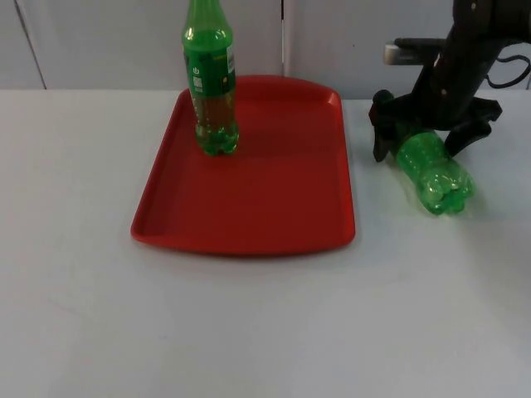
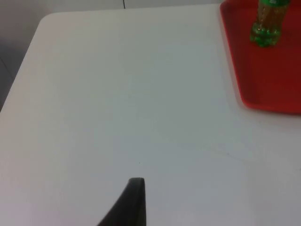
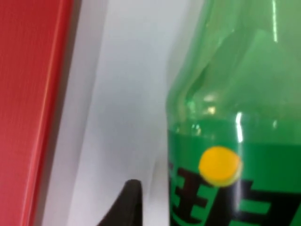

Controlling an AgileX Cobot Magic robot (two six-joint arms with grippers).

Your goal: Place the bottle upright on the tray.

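A green soda bottle [image 1: 436, 174] lies on its side on the white table, right of the red tray [image 1: 249, 207]. My right gripper [image 1: 421, 148] is low over the bottle's label end, open, with one finger on each side. In the right wrist view the bottle [image 3: 235, 117] sits close up, a strip of table separates it from my fingertip [image 3: 127, 202], and the tray's edge [image 3: 28, 94] runs alongside. A second green bottle [image 1: 211, 83] stands upright at the tray's back left. My left gripper [image 2: 136, 207] waits over the table left of the tray [image 2: 268, 80].
The grey partition wall [image 1: 124, 41] closes the table's far edge just behind the tray. In the left wrist view the standing bottle [image 2: 267, 23] is far off, and the table's corner [image 2: 44, 21] is rounded.
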